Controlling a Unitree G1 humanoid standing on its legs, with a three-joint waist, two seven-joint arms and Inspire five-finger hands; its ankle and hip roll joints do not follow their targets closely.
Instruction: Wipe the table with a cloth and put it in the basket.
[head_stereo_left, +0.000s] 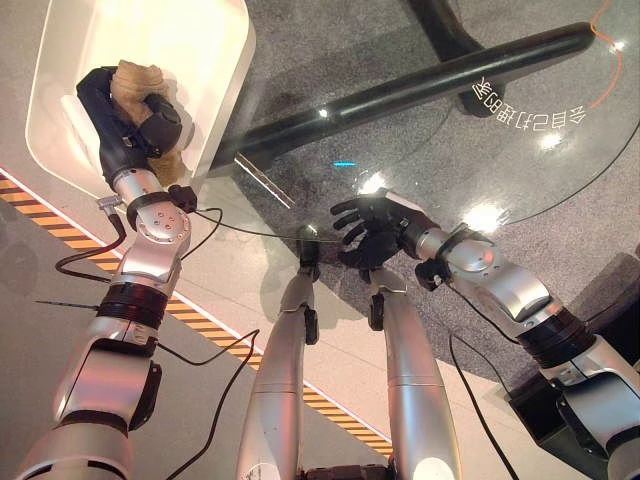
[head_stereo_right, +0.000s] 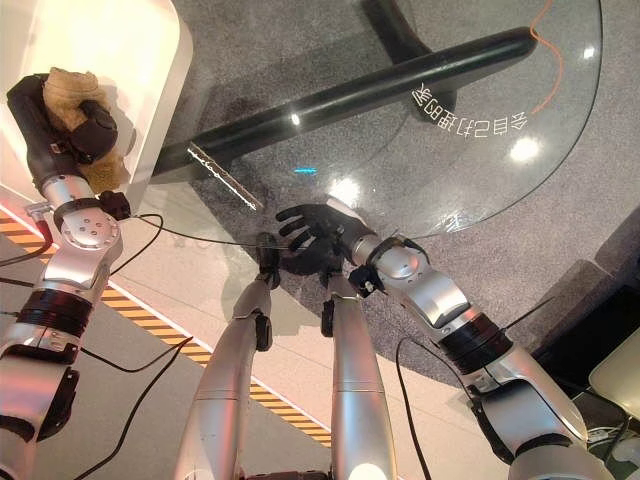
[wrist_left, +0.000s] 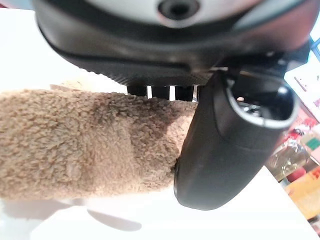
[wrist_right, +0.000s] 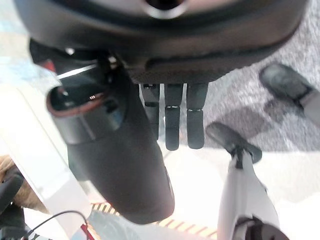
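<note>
While my left hand (head_stereo_left: 135, 115) clutches the tan cloth (head_stereo_left: 140, 85) directly over the white basket (head_stereo_left: 215, 60), only letting go remains; my right hand (head_stereo_left: 375, 225) hovers open-fingered above the glass table (head_stereo_left: 520, 150), well apart.

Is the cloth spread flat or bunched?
Bunched: the left robot hand grips the cloth in a wad over the white basket.

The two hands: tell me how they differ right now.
The left hand is curled round the tan cloth; the right hand holds nothing, its fingers straight. The left hand sits over the white basket, while the right hand hangs at the near edge of the glass table. Both hands are dark, on silver-grey arms.
</note>
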